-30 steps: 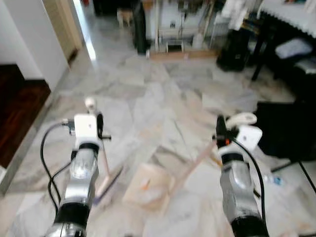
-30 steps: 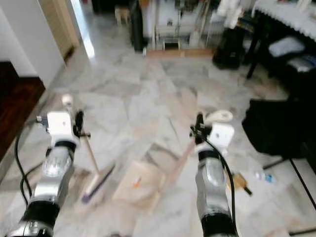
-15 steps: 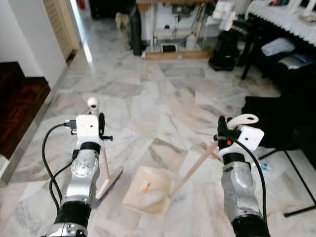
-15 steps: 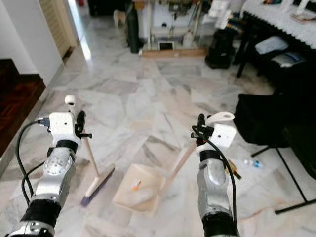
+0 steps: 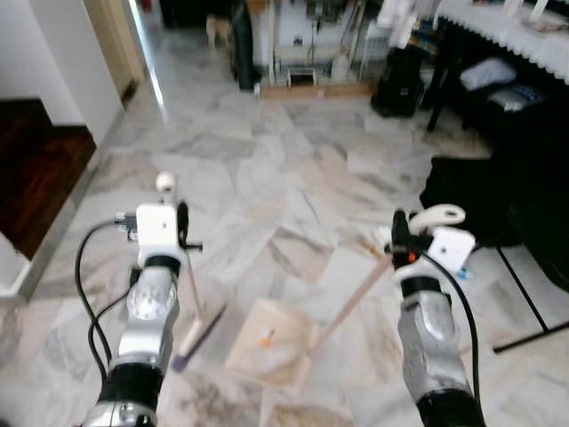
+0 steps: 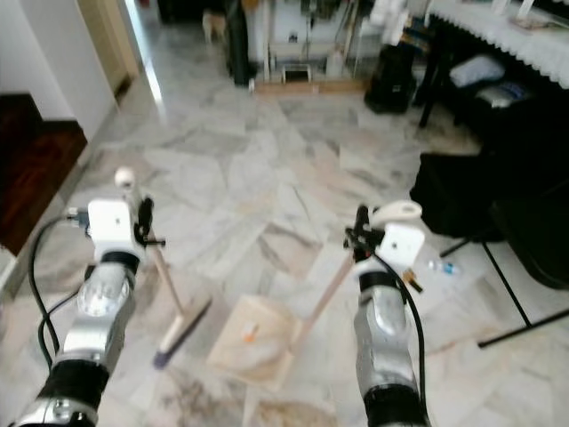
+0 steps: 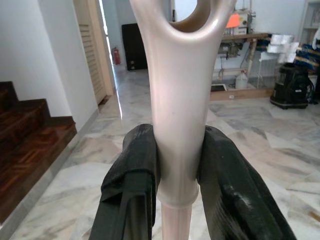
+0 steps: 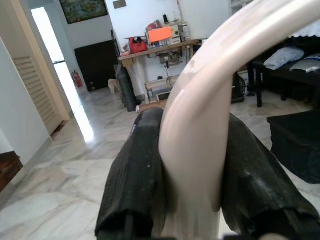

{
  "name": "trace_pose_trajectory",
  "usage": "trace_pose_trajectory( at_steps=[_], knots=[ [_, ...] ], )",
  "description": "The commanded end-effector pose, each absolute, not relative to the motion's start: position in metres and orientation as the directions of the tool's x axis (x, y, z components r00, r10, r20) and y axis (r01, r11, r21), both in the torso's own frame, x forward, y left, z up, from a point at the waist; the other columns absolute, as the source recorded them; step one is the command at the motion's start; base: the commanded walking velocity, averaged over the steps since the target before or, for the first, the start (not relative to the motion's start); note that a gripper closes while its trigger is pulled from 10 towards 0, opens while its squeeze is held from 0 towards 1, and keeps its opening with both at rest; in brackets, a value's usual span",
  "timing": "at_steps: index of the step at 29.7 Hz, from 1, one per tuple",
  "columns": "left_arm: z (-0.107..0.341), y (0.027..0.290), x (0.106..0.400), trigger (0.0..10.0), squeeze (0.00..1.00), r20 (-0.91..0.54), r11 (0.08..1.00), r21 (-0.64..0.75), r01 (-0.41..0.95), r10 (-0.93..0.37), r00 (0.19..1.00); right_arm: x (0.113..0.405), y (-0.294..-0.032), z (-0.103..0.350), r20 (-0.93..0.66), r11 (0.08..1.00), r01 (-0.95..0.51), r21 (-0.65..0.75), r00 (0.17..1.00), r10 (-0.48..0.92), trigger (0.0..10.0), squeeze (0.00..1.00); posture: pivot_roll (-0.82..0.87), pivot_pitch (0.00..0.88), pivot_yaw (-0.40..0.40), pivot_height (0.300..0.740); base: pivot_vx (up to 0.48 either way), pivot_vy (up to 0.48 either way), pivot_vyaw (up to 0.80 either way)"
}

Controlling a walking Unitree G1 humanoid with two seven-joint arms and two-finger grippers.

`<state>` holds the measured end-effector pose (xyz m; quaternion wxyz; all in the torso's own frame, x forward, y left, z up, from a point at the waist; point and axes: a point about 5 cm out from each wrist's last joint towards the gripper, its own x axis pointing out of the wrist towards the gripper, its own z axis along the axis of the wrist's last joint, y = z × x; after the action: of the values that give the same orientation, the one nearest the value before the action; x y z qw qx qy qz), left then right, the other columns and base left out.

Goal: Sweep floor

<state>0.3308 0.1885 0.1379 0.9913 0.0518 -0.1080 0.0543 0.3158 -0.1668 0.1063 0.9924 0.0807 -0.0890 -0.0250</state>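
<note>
Left gripper point(image 7: 175, 180) is clenched on the top of the broom handle point(image 7: 176, 100), both black fingers point(image 7: 132, 185) pressed against the pale shaft just below its loop. From the head camera I see the broom point(image 5: 191, 311) slanting down to the near right, its brush head point(image 5: 197, 335) resting on the marble floor point(image 5: 267, 178) just left of the dustpan point(image 5: 271, 351). That pan sits flat on the tiles between my two arms, and I can make out one small orange scrap point(image 5: 264, 337) lying in it. Its long handle point(image 5: 351, 302) rises to the right into my right gripper point(image 8: 192, 190), which is clamped on the curved grip at the top. Further right, near the dark furniture, a few small bits of litter point(image 6: 437, 266) lie on the floor. I judge the job partly done: some debris is already in the pan, while those bits to the right and the wide stretch of tiles farther away are not yet swept. Both tools are firmly in hand for it.
</note>
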Motion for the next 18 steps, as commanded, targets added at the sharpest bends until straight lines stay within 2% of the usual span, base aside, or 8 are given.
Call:
trace_pose_trajectory(
  at_steps=[1,18],
  knots=[
    [0.1495,0.1866,0.3329,10.0,0.0,0.269,0.988,0.097,-0.118,0.088,0.959,0.3192,-0.1666,0.1183,0.222,0.981,0.03,0.189,0.972,-0.073,10.0,0.0,0.0,0.0,0.002,0.74,0.0,0.0,0.0],
    [0.1484,0.19,0.3331,10.0,0.0,0.252,0.986,0.086,-0.141,0.115,0.961,0.3188,-0.1669,0.1196,0.231,0.982,0.038,0.185,0.969,-0.081,10.0,0.0,0.0,0.0,0.002,0.74,0.0,0.0,0.0]
  ],
)
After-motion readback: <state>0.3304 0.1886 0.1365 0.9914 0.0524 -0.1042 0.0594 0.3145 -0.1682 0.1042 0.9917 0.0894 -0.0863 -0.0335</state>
